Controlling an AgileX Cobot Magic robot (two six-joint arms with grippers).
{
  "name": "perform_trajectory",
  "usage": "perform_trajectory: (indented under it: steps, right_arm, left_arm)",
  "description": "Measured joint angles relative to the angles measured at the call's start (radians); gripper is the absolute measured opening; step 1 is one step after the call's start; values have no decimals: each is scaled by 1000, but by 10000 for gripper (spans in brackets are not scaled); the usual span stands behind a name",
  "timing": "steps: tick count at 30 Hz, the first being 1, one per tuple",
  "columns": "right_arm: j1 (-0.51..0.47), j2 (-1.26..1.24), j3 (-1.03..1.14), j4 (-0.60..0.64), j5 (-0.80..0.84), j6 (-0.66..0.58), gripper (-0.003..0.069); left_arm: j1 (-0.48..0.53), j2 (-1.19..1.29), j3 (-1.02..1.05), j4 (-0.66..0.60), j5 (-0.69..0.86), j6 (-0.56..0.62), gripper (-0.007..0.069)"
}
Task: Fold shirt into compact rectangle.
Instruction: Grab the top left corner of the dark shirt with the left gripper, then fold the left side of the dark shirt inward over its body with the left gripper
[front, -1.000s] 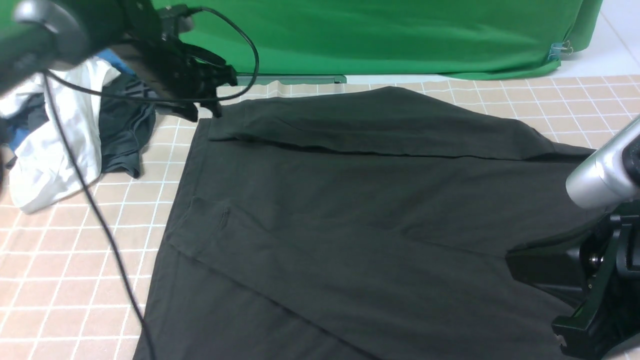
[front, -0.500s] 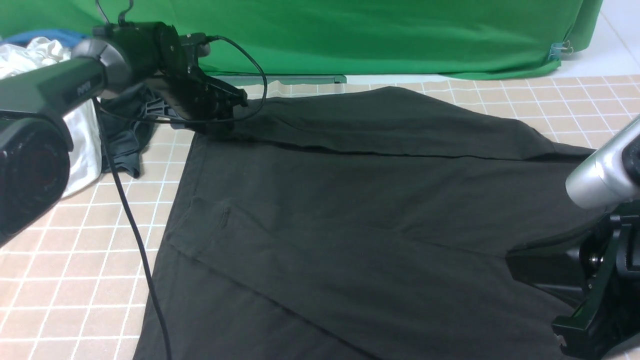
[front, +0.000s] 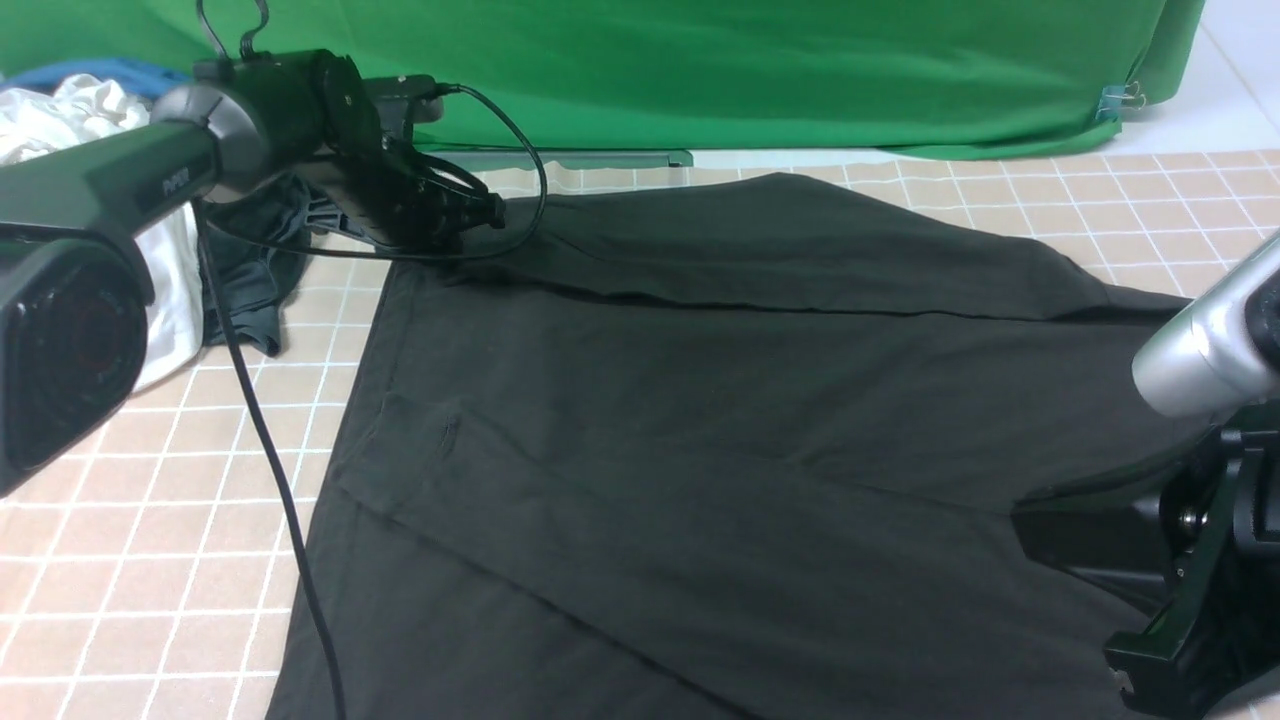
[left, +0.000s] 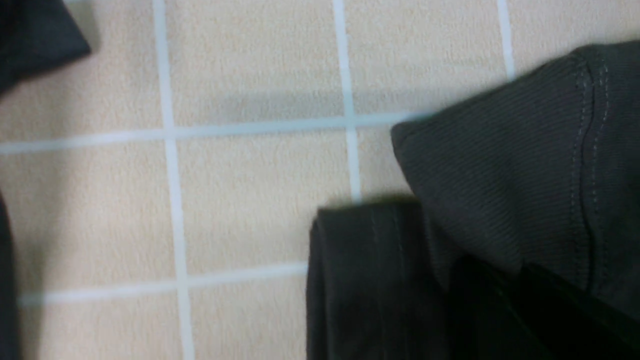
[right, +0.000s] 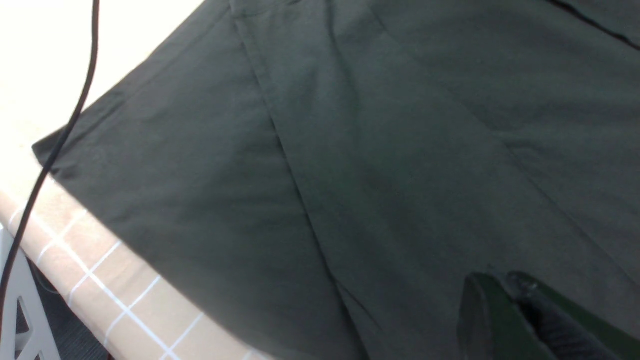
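The black shirt (front: 720, 420) lies spread over the tiled table, its sleeves folded in across the body. My left gripper (front: 488, 212) sits at the shirt's far left corner, shut on the ribbed sleeve cuff (left: 505, 165). In the left wrist view that cuff rises off the hem (left: 365, 270) into my dark fingers (left: 500, 310). My right gripper (front: 1018, 525) hovers high over the shirt's near right part. Its fingertips (right: 480, 285) are shut together with nothing between them, well above the cloth (right: 310, 150).
A heap of other clothes lies at the far left: a white garment (front: 60, 130) and a dark one (front: 255, 270). The left arm's cable (front: 262, 450) hangs over the tiles. A green backdrop (front: 760, 70) closes the far side. The table's near edge (right: 100, 260) shows.
My left arm swung right and down onto the shirt's far left corner, and its jaws closed on the sleeve cuff. The right arm and the shirt's body stayed still.
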Motion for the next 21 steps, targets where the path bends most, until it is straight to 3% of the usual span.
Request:
perform_trajectory:
  steps: [14,21]
  right_arm:
    - [0,0,0,0,0,-5,71]
    - [0,0,0,-84,4,-5,71]
  left_arm:
    - [-3,-235,0,-30,363,15,35]
    - [-4,-316,41,-48,481,-1,35]
